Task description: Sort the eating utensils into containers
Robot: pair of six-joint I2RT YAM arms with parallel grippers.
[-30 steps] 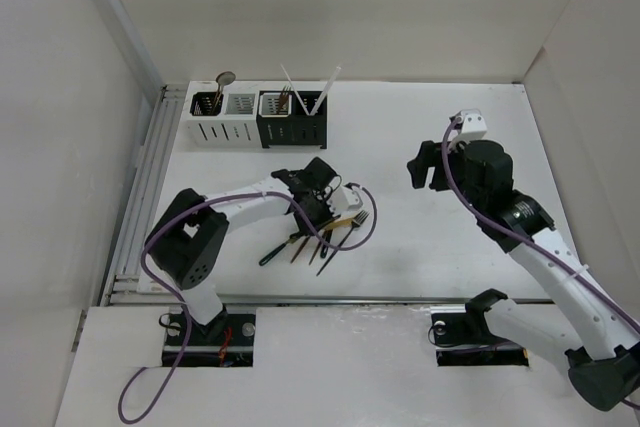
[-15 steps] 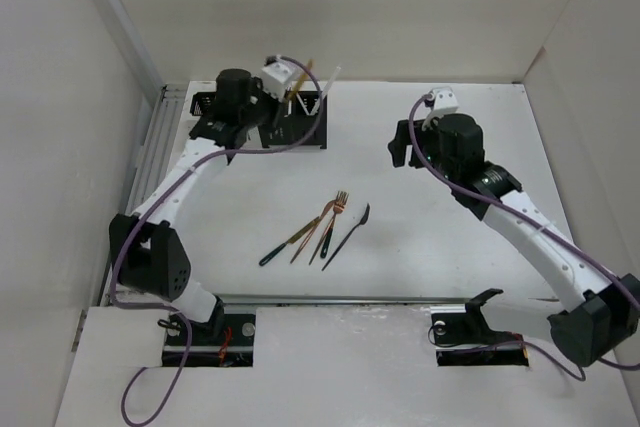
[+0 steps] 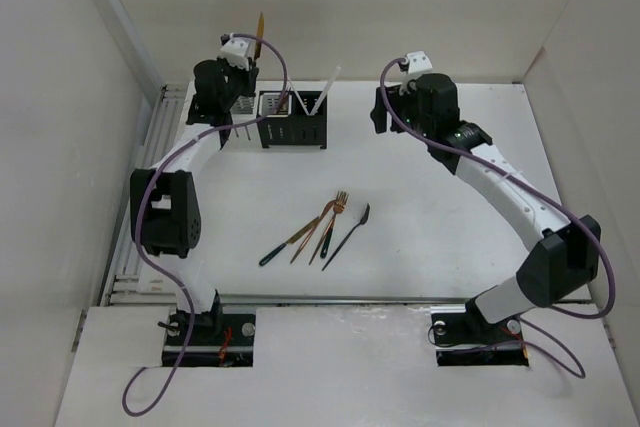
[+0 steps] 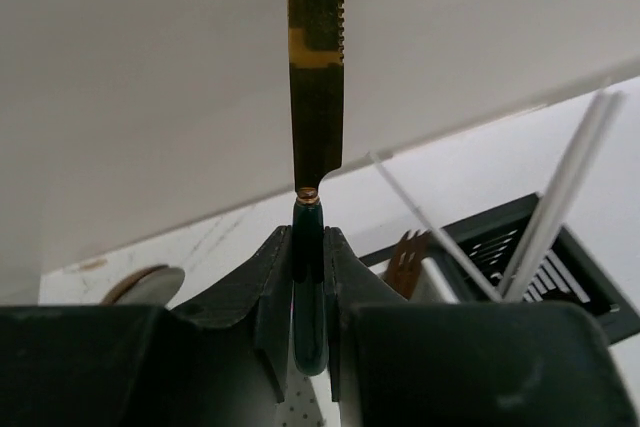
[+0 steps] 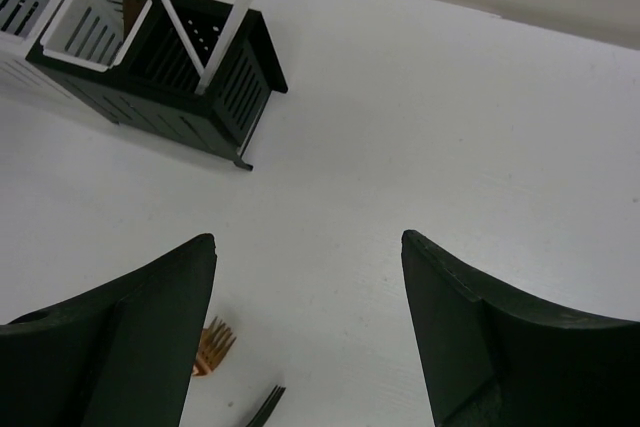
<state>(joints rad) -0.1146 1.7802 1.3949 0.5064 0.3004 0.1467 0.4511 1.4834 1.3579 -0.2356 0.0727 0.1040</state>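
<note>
Several utensils (image 3: pixel 340 203) are lying loose on the middle of the surface (image 3: pixel 420 247) in the overhead view, while my left arm is hanging over the row of containers (image 3: pixel 293 119) at the far edge, its jaws holding a knife (image 3: pixel 260 27) upright. My right jaws are hovering near the row's right end.

At the left wrist, my jaws are pinching the knife's dark green handle, its gold serrated blade pointing up. White sticks (image 4: pixel 560 197) are leaning in a black caddy below.

At the right wrist, my jaws are standing spread wide above the surface, gripping nothing, with a copper fork (image 5: pixel 213 345) lying beneath.
</note>
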